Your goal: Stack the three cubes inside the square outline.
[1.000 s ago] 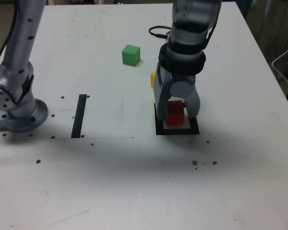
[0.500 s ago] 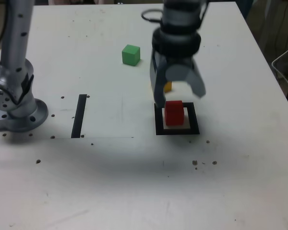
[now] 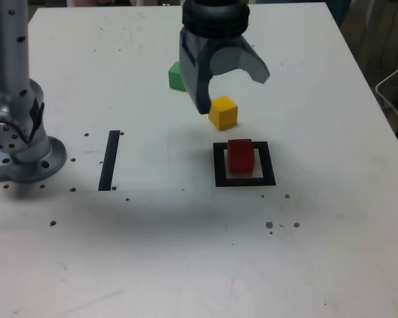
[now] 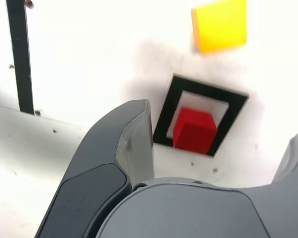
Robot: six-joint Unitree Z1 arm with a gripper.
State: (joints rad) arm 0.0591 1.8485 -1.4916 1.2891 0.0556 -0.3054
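The red cube (image 3: 240, 157) stands alone inside the square outline (image 3: 218, 177), with nothing touching it. Just behind the outline lies the yellow cube (image 3: 223, 112). The green cube (image 3: 175, 76) sits farther back toward the exterior view's left, partly hidden by the gripper. My gripper (image 3: 231, 93) hangs open and empty above the table, over the yellow cube and behind the red one. In the wrist view the red cube (image 4: 194, 130) shows in the outline (image 4: 164, 118) between my spread fingers (image 4: 135, 141), with the yellow cube (image 4: 220, 25) beyond.
A straight black tape strip (image 3: 109, 160) lies on the white table at the exterior view's left, near the arm's base (image 3: 23, 156). A white cable (image 3: 393, 83) hangs off the table's right edge. Small dark specks dot the tabletop.
The gripper opened and let go of the red cube, which stays in the outline. It then rose and moved back and toward the exterior view's left, uncovering the yellow cube.
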